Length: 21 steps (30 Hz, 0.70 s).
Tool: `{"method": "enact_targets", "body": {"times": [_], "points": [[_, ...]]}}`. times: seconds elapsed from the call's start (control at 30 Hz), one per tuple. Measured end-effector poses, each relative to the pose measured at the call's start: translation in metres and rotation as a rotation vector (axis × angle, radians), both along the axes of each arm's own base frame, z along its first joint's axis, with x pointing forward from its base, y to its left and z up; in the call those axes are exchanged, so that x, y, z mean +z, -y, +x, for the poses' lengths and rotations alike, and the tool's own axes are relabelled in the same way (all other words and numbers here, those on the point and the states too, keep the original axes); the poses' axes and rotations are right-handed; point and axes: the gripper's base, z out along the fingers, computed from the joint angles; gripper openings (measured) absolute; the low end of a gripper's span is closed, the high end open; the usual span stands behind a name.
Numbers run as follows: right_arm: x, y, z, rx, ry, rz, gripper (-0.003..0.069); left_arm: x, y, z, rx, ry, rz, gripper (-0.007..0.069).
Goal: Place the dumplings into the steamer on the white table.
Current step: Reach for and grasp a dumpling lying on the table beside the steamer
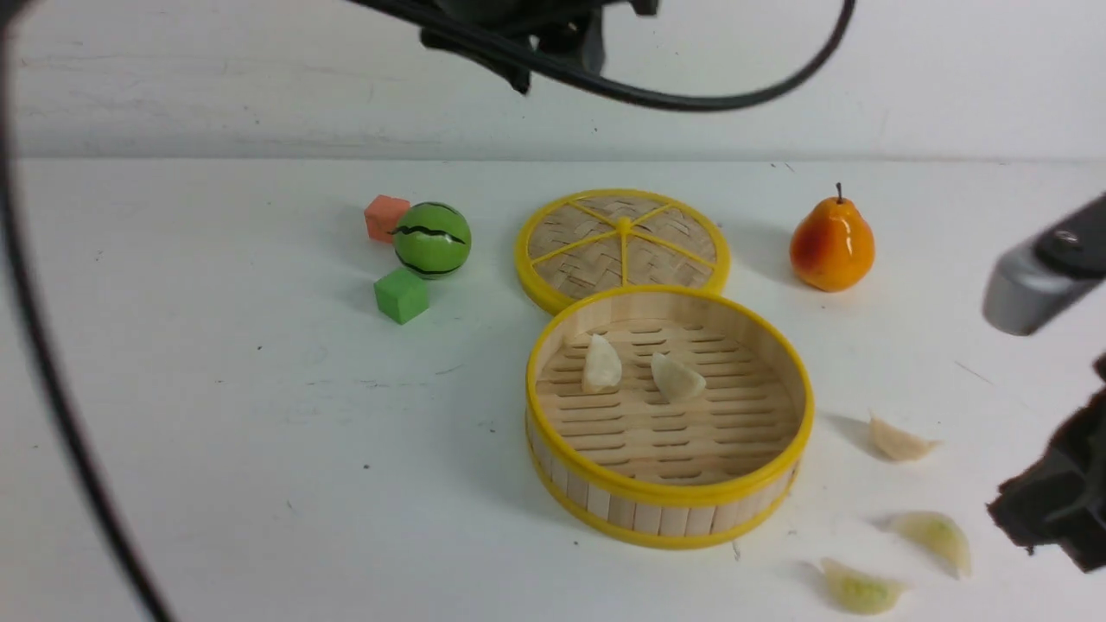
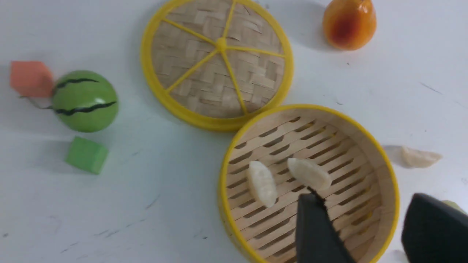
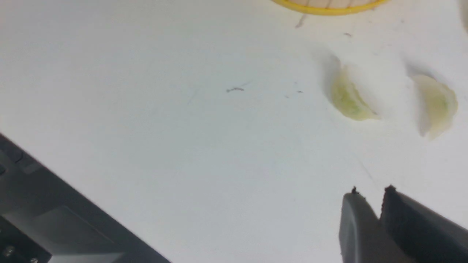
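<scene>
Left wrist view — left fingers apart above the steamer; right fingers closed.

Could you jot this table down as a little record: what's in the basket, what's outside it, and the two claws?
In steamer: two cream dumplings
On white table: one cream dumpling, two greenish dumplings
Lid: flat behind steamer
Other items: pear, watermelon ball, orange cube, green cube
Left gripper: open, empty, over steamer
Right gripper: shut, empty

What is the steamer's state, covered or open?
Open: the steamer shows its floor with two dumplings; the woven lid lies on the table beside it.
</scene>
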Motion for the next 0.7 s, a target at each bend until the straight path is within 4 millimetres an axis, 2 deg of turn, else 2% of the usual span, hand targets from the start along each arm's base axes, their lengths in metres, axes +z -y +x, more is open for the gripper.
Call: {"method": "enact_targets", "body": {"times": [0.07,0.13,0.17,0.2,0.3,0.37,0.43,0.47,0.5,0.53,0.57,0.6,0.7], "points": [[-0.006,-0.007,0.011,0.030,-0.035,0.013,0.0020,0.005,-0.013,-0.016,0.013,0.008,0.023,0.0226],[-0.014,-0.012,0.021,0.051,-0.072,0.016,-0.0016,0.002,-0.030,-0.035,0.025,-0.008,0.064,0.0143],[-0.018,-0.014,0.025,0.054,-0.087,0.011,-0.0020,-0.004,-0.038,-0.045,0.031,-0.025,0.090,0.0105],[-0.024,-0.015,0.030,0.056,-0.109,-0.003,-0.0021,-0.018,-0.047,-0.057,0.034,-0.067,0.131,0.0062],[-0.039,-0.016,0.042,0.054,-0.160,-0.033,-0.0021,-0.043,-0.070,-0.092,0.033,-0.139,0.176,-0.0015],[-0.049,-0.014,0.051,0.034,-0.199,-0.037,-0.0022,-0.070,-0.085,-0.116,0.036,-0.206,0.201,-0.0014],[-0.060,-0.009,0.062,0.009,-0.229,-0.034,-0.0022,-0.085,-0.099,-0.139,0.035,-0.221,0.190,-0.0014],[-0.068,-0.007,0.070,0.003,-0.242,-0.035,-0.0022,-0.101,-0.107,-0.153,0.034,-0.240,0.183,-0.0014],[-0.069,-0.006,0.071,0.005,-0.246,-0.037,-0.0022,-0.101,-0.110,-0.158,0.034,-0.232,0.174,-0.0014],[-0.078,-0.005,0.076,0.034,-0.259,-0.049,-0.0021,-0.116,-0.117,-0.171,0.031,-0.244,0.161,-0.0014],[-0.081,-0.005,0.078,0.055,-0.263,-0.056,-0.0020,-0.118,-0.121,-0.176,0.030,-0.234,0.149,-0.0014],[-0.090,-0.009,0.082,0.125,-0.273,-0.071,-0.0012,-0.130,-0.128,-0.190,0.026,-0.234,0.129,-0.0014],[-0.105,-0.019,0.085,0.276,-0.280,-0.108,0.0034,-0.145,-0.139,-0.209,0.021,-0.219,0.096,-0.0014]]}}
